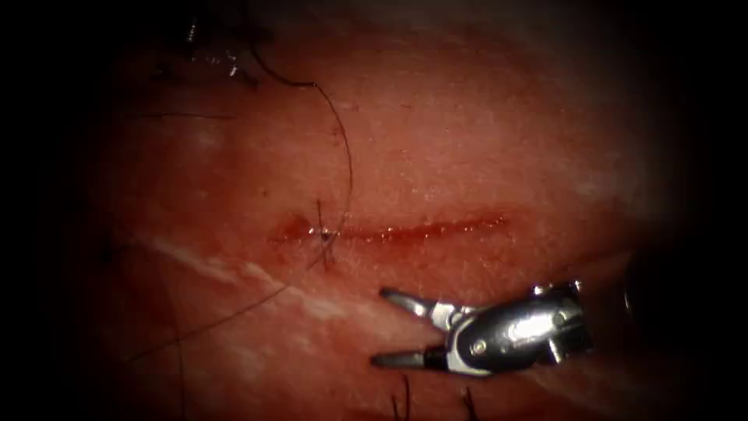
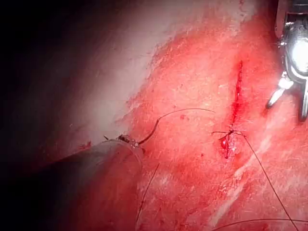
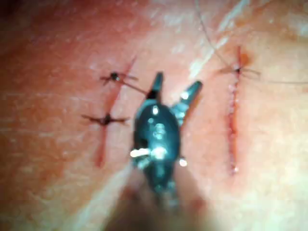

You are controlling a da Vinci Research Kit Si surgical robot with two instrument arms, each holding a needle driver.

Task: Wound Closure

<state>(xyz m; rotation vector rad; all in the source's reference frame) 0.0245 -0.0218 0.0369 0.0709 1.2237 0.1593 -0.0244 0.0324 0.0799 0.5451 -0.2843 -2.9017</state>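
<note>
- Endoscope view: the tissue (image 1: 483,156) lies lit from above, with the cut (image 1: 405,230) running level across the middle, red fluid (image 1: 444,228) lining it. Near the cut's left end sits one knot (image 1: 322,231), short tails sticking up and down from it. The thread (image 1: 343,148) passes over that knot, not tied to it, and arcs upward and to the left, toward a dim metal shape at the top left that I take for the left claw (image 1: 226,58); whether its jaws are apart or together I cannot tell. The same thread (image 1: 234,316) runs on past the knot down and to the left. The right claw (image 1: 397,327) comes in from the right below the cut, jaws spread wide, holding nothing, tips pointing left and clear of the thread. I cannot make out the needle here
- Left wrist view: the cut (image 2: 237,96) runs upright, the knot (image 2: 231,132) near one end of it, with thread (image 2: 264,173) trailing past the knot. The same thread curls out beside the dark shaft (image 2: 96,168). The right claw (image 2: 288,103) shows beside the cut, jaws apart
- Right wrist view: the right claw (image 3: 175,86) hangs over the tissue with its jaws apart and empty. To one side lies a second cut (image 3: 108,130) carrying two knots (image 3: 114,76); to the other side lies the open cut (image 3: 233,130) with its single knot (image 3: 237,70)
</note>
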